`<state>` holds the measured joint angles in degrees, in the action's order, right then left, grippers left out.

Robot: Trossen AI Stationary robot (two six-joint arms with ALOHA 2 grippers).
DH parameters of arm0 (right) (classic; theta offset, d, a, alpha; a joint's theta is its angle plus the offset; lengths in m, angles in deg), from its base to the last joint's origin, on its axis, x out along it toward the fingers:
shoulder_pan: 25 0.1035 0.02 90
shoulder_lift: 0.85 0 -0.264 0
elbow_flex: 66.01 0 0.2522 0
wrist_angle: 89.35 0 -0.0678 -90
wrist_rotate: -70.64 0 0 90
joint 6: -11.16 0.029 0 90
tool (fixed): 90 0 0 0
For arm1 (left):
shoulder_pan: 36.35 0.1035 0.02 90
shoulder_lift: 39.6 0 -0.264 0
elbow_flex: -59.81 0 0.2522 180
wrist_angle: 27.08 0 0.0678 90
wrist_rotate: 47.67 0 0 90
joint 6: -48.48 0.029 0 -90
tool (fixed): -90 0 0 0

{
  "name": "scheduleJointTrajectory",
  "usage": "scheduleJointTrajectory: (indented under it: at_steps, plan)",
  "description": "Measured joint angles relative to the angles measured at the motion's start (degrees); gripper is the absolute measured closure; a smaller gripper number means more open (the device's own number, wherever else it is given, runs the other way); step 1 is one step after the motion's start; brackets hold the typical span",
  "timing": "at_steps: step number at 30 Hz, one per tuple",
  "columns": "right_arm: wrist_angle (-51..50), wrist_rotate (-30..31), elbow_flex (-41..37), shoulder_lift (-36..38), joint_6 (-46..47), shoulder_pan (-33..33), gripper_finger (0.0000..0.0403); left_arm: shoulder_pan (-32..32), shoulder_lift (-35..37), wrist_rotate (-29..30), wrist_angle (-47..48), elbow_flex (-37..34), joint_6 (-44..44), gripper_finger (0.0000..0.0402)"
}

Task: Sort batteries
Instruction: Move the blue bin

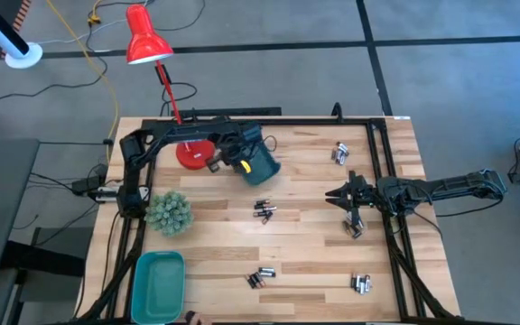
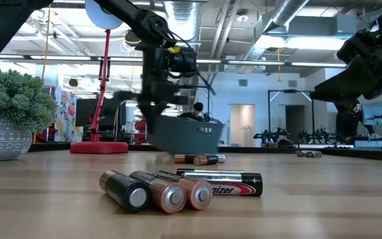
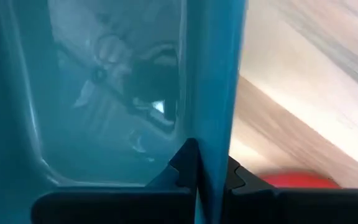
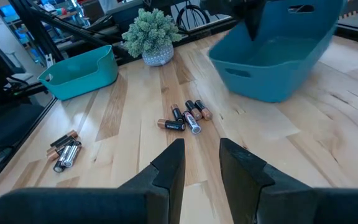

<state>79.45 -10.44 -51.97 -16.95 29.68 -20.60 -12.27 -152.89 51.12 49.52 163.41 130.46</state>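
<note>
From above, the left gripper [image 1: 217,161] holds a tilted dark teal bin [image 1: 260,164] off the wood near the red lamp [image 1: 148,41]; batteries [image 1: 264,212] lie in scattered clusters, and a lighter bin [image 1: 158,285] sits at the near left corner. At table level, one cell [image 2: 219,182] reads "nergizer". The left wrist view shows fingers [image 3: 185,167] clamped on the bin wall [image 3: 210,93], nothing visible inside. The right wrist view shows the right gripper [image 4: 201,163] narrowly parted above the table, holding nothing.

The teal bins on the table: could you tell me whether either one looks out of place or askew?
Yes: the darker bin is tilted, clamped by its wall in the left gripper near the red lamp base. The lighter bin sits flat at the table's corner.
</note>
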Motion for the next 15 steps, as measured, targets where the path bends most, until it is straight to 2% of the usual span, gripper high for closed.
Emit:
scheduleJointTrajectory:
  at_steps: [7,15]
  plan:
    - [-0.01,0.0,0.01,-0.01,0.0,0.0,0.0285,0.92,0.02,0.21,6.84,0.42,5.46,0.0401]
    - [0.0,0.0,0.01,0.0,0.0,-0.02,0.0285,0.94,0.0,2.26,0.97,0.38,15.11,0.0401]
